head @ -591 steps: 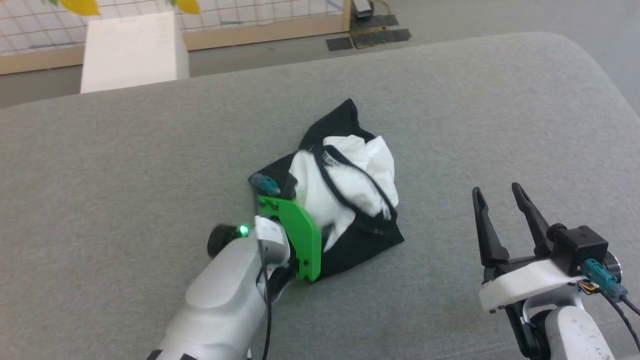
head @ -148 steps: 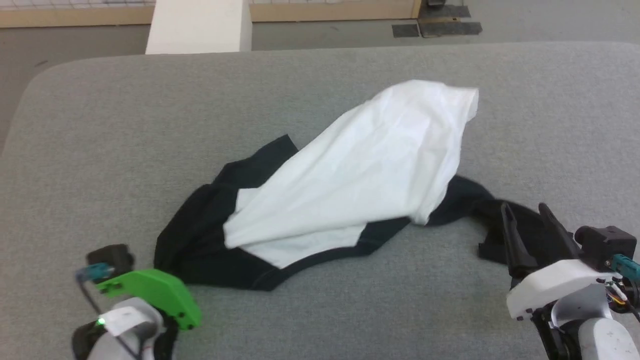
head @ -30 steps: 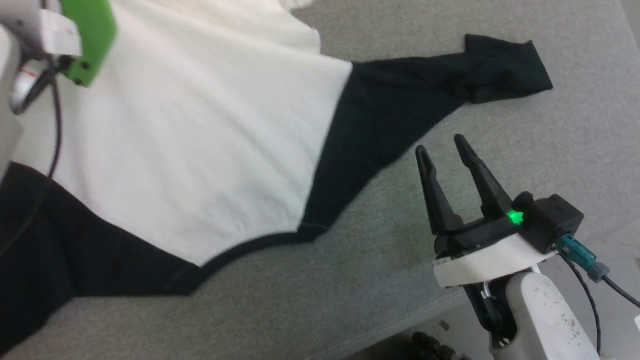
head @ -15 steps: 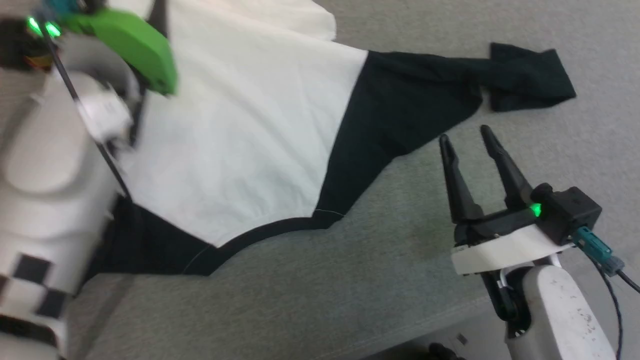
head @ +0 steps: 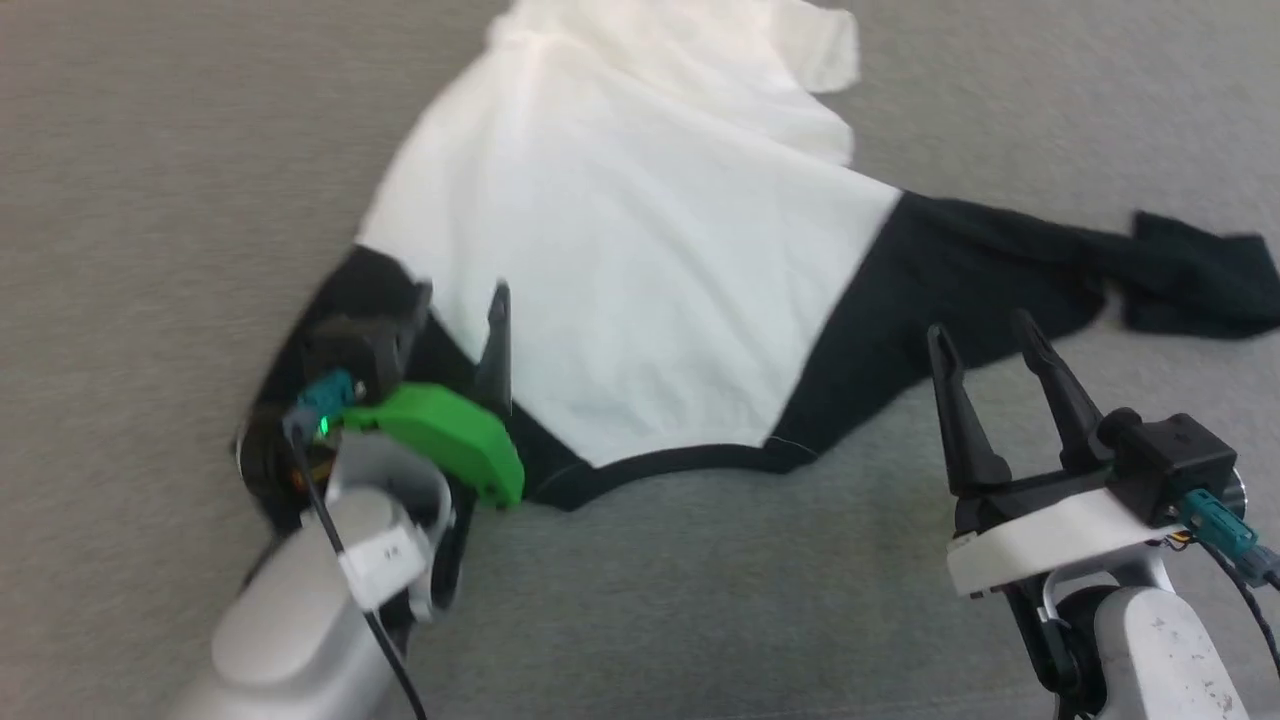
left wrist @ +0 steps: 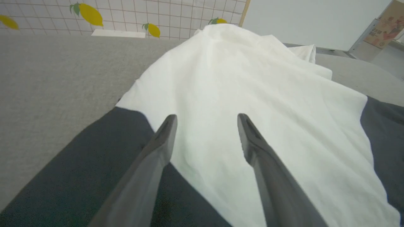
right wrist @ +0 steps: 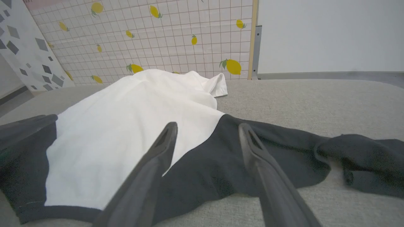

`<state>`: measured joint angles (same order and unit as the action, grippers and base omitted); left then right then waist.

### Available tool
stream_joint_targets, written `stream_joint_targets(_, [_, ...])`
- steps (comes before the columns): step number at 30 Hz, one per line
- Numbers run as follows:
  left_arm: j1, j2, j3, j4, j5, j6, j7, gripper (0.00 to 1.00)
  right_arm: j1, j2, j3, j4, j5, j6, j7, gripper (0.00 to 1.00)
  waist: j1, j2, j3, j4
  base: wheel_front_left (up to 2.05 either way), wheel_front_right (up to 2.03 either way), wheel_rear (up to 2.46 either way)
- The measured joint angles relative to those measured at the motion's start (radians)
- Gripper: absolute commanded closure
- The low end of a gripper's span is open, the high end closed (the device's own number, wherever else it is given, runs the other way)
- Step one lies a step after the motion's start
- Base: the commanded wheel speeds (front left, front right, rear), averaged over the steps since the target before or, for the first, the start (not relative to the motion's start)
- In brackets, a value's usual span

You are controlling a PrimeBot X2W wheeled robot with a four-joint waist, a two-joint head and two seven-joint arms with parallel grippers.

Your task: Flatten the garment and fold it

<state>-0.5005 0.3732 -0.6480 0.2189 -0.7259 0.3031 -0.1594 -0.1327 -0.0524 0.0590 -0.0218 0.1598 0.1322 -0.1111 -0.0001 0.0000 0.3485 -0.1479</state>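
One white shirt (head: 640, 250) with two black sleeves lies spread on the grey table (head: 150, 200). Its collar edge is nearest the robot, and its body runs up and away to the far hem. One sleeve (head: 1000, 270) trails off to the right. The left fingers (head: 495, 345), parted and empty, hover over the seam where the other sleeve (left wrist: 79, 164) meets the white. The right fingers (head: 958, 420), likewise spread with nothing between them, point at the trailing sleeve's near edge

The garment (head: 640, 270) lies spread on the grey cushioned surface (head: 150, 150)
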Motion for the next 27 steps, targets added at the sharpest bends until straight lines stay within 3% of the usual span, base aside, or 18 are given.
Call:
stream_joint_targets(11, [0.238,0.037,-0.010,-0.150,-0.114,0.102,0.151,0.00,0.019,0.001,0.003,-0.035,-0.001,0.000,0.033,0.00,0.0000,0.0000,-0.102,0.128,0.00,0.00,0.00])
stream_joint_targets(17, [0.243,0.033,0.017,-0.109,-0.157,0.099,0.170,0.00,0.031,0.001,0.007,-0.039,-0.001,0.000,0.042,0.00,0.0000,0.0000,-0.124,0.143,0.00,0.00,0.00])
stream_joint_targets(27, [0.189,0.026,-0.015,-0.021,-0.181,0.057,0.238,0.00,0.031,0.001,0.008,-0.041,0.001,0.000,0.046,0.00,0.0000,0.0000,-0.106,0.091,0.00,0.00,0.00])
